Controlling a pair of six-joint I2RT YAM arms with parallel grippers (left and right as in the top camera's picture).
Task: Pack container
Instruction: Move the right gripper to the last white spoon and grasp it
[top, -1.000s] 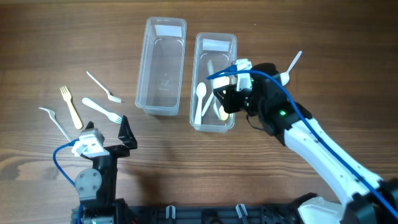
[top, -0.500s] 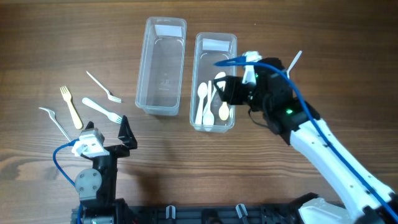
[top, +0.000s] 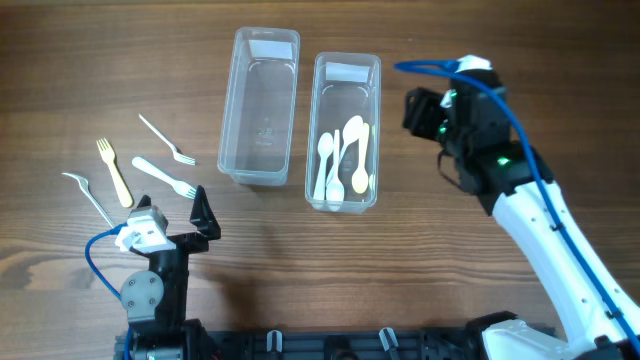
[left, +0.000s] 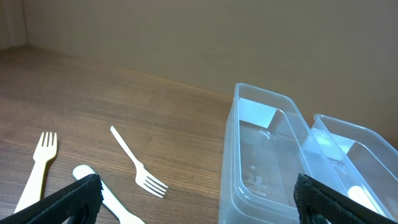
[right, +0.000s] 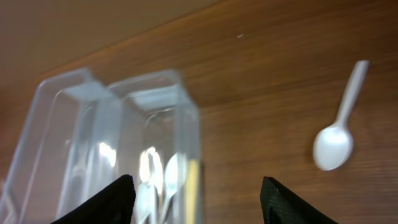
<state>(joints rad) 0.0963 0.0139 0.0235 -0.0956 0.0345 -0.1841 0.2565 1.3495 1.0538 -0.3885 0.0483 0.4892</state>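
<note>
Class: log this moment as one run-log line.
left end effector open, empty | right end effector open, empty | right clear plastic container holds spoons | left clear plastic container empty | white plastic spoon on table

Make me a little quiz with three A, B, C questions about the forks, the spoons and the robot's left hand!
1. How many forks lie on the table? A two, B four, C seven.
2. The left hand is: A wide open and empty, B shut tight, C out of sight.
3. Most of the spoons lie: A under the forks, B spread over the bare wood, C in the clear box nearer the right arm.

Answers:
1 B: four forks lie apart from each other on the wood.
2 A: its fingers stand far apart with nothing between them.
3 C: all but one lie side by side inside that box.
</note>
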